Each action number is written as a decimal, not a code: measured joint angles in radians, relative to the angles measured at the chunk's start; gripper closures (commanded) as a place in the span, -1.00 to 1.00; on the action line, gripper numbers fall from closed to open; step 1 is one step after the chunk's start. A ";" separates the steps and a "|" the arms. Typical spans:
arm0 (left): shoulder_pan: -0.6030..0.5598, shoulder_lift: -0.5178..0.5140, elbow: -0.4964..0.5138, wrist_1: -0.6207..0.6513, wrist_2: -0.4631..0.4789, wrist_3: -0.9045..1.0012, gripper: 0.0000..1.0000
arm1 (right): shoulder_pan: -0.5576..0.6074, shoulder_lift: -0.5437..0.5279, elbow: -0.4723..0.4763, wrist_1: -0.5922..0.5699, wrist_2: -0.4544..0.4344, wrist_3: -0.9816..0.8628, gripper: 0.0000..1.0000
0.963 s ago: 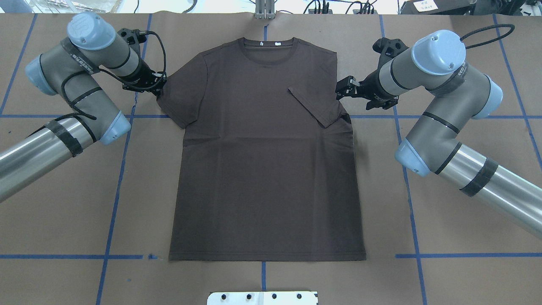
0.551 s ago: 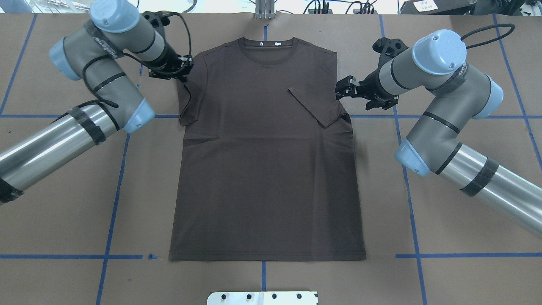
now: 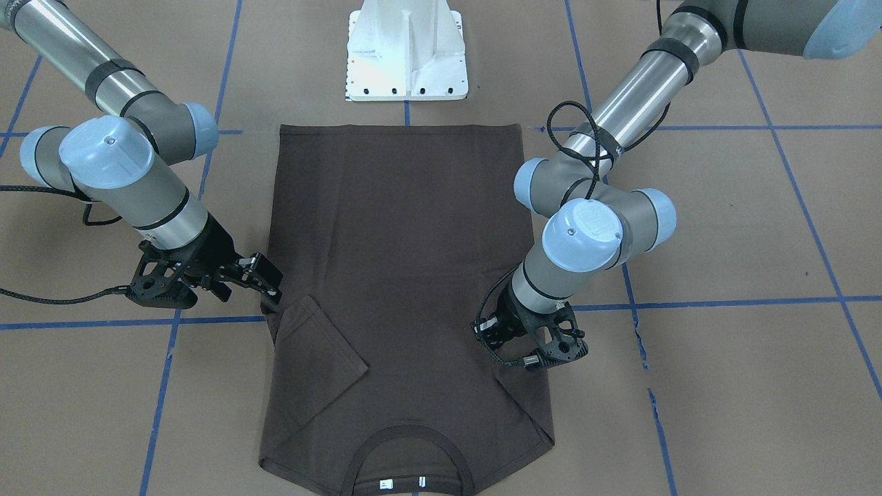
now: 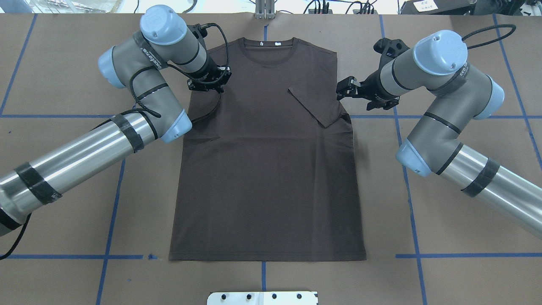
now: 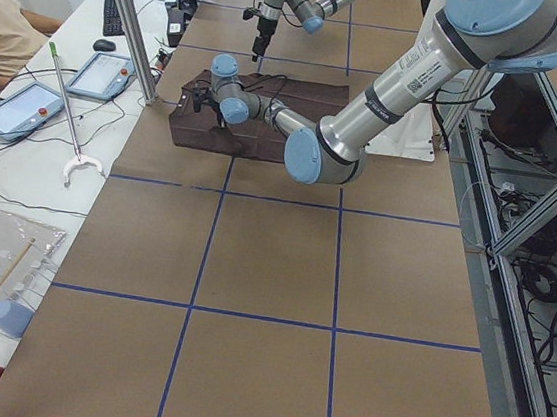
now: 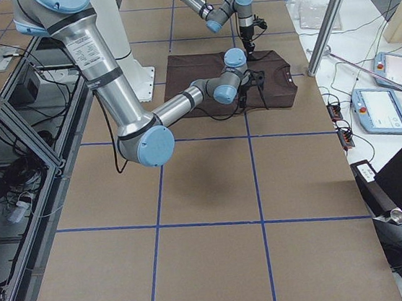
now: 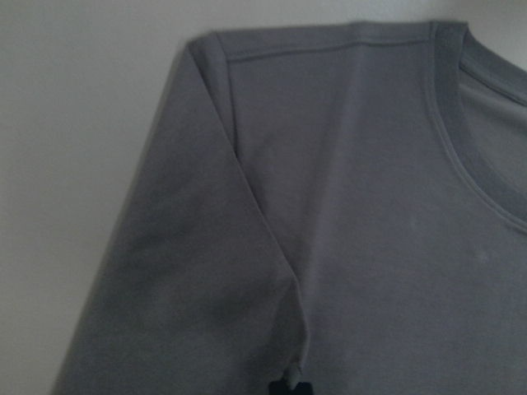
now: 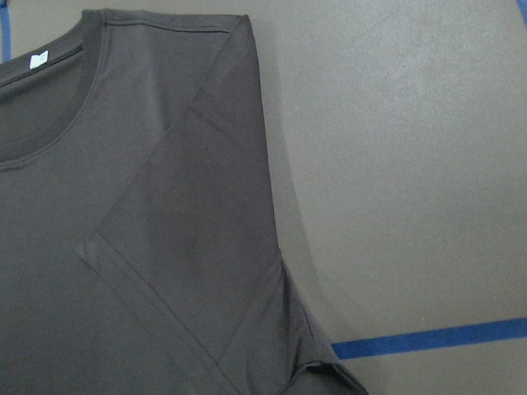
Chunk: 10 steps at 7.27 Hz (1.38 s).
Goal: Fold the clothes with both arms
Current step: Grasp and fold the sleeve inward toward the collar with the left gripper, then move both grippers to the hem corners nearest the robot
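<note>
- My dark brown T-shirt lies flat in the middle of the counter, front up, on brown paper crossed by blue tape lines.
- Its long axis runs straight away from me: the round ribbed collar with small white neck tags points to the far edge, and the hem sits nearest my white base plate.
- The right sleeve is folded in over the chest, its cuff lying on a slant.
- My right tool is released, jaws apart, just beside the shirt's right shoulder edge and holding nothing.
- My left tool is over the shirt's left shoulder, clenched on the left sleeve. The wrist view shows cloth pulled up in a ridge to the fingertip.
- That sleeve is drawn inward, its edge curving loose above the body of the shirt.
- The body below the sleeves is smooth, with faint creases near each armpit.
</note>
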 measured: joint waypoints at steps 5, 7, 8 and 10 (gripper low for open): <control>0.115 0.115 -0.257 -0.073 0.024 -0.239 -0.53 | -0.071 -0.201 0.261 -0.007 0.052 0.106 -1.00; 0.176 0.183 -0.423 -0.070 0.028 -0.331 -0.53 | -0.239 -0.340 0.429 -0.008 -0.062 0.279 -1.00; 0.190 0.224 -0.483 -0.070 0.030 -0.349 -0.53 | -0.351 -0.380 0.478 -0.009 -0.170 0.380 -1.00; 0.198 0.298 -0.581 -0.069 0.031 -0.357 -0.53 | -0.571 -0.439 0.529 -0.017 -0.414 0.522 -0.88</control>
